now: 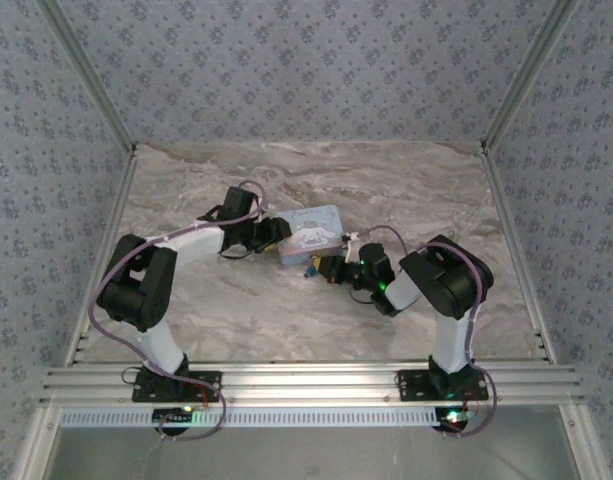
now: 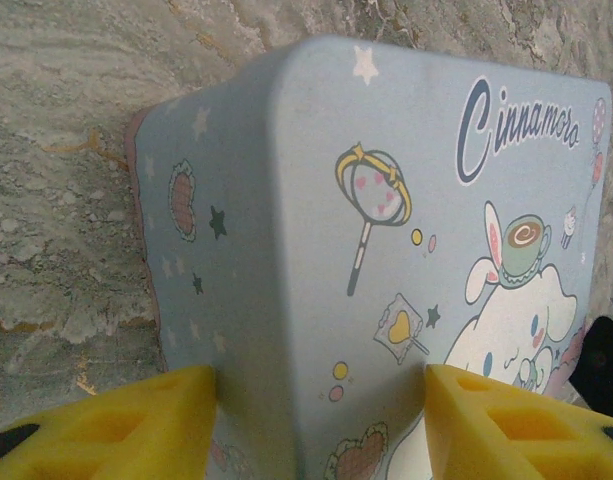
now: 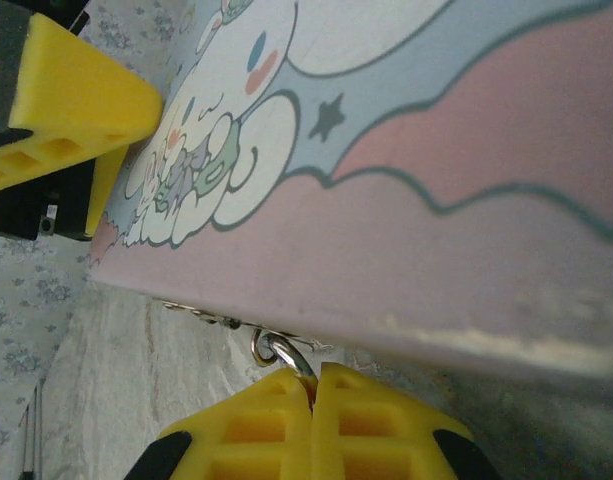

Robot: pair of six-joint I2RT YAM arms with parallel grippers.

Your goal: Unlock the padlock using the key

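The light-blue cartoon tin (image 1: pixel 312 232) lies mid-table. My left gripper (image 1: pixel 276 236) is closed on its left end, a yellow finger (image 2: pixel 136 425) pressed against each side of the tin (image 2: pixel 386 150). My right gripper (image 1: pixel 322 268) sits at the tin's near edge, shut on the padlock's silver shackle at the tin's latch. The shackle is pinched between my right gripper's (image 3: pixel 314 385) fingers, and the key's blade is hidden. A small dark bluish speck, probably the padlock (image 1: pixel 311 270), shows just beside the right fingertips.
Marble-patterned tabletop (image 1: pixel 286 180) is fenced by aluminium rails and patterned walls. A thin metal strip or chain (image 3: pixel 191 312) runs along the tin's lower edge. The left gripper's yellow finger (image 3: pixel 76 95) appears at the upper left of the right wrist view.
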